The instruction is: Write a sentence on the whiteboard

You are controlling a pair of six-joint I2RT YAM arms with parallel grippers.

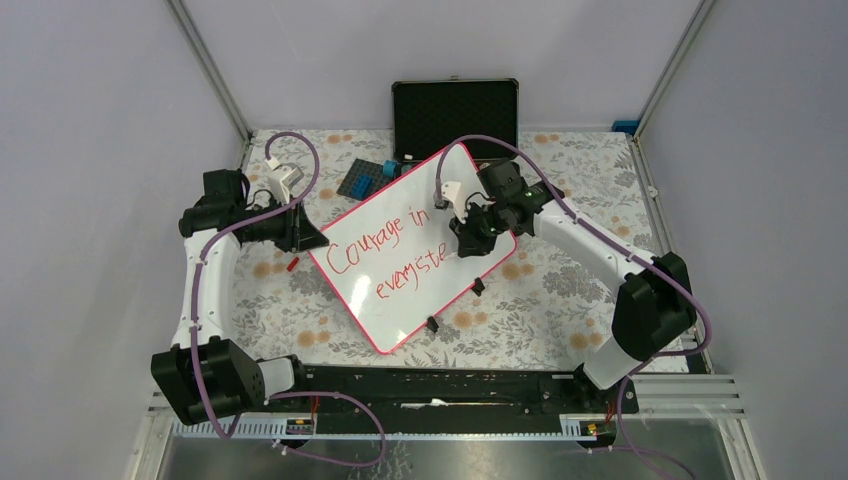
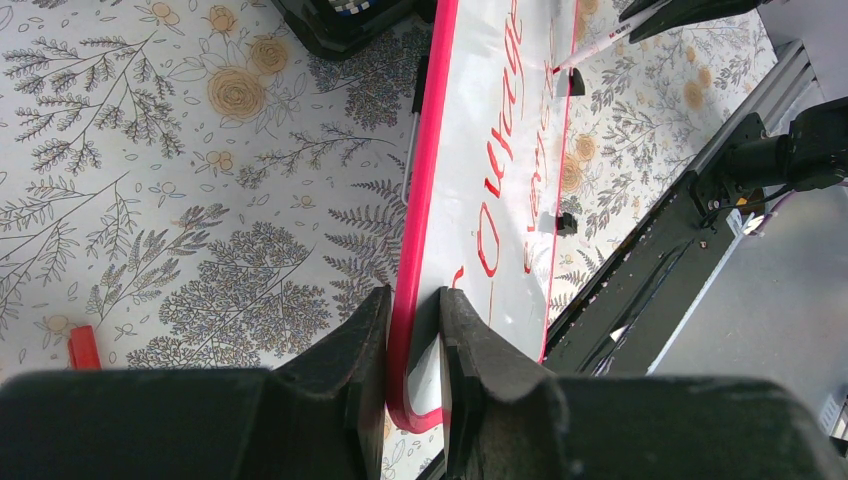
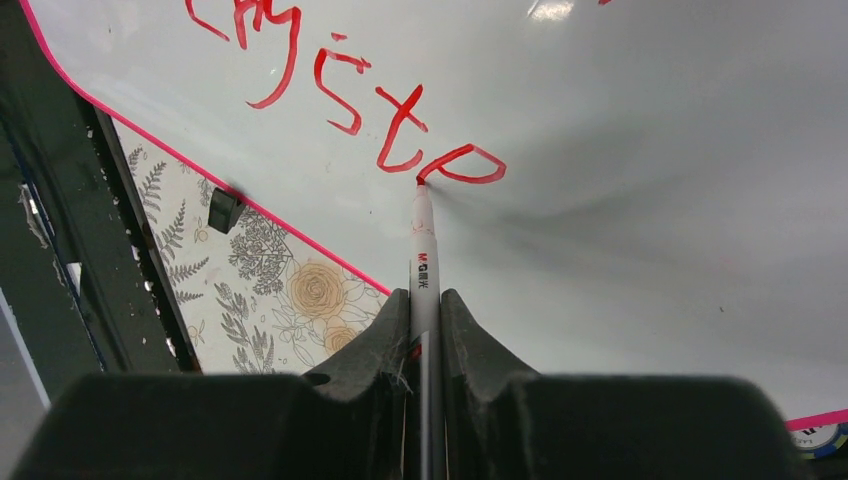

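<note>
Floral-patterned cloth surface (image 1: 560, 290) is lying between pale grey walls (image 1: 100, 150), with an open black case (image 1: 455, 115) standing at the rear. Left hand (image 2: 413, 300) is pinching the left corner of the glossy white, pink-framed whiteboard (image 1: 400, 310), which is sitting diagonally at centre. The red two-line handwritten sentence (image 1: 385, 248) is reading "Courage in every ste". Right hand (image 3: 425, 300) is pinching a white marker pen (image 3: 421, 235), its tip touching the final letter.

whiteboard (image 1: 392, 315): centre of frame, on table (image 1: 560, 290)
case (image 1: 455, 110): upper centre, behind whiteboard
marker (image 3: 424, 250): tip on whiteboard
</note>
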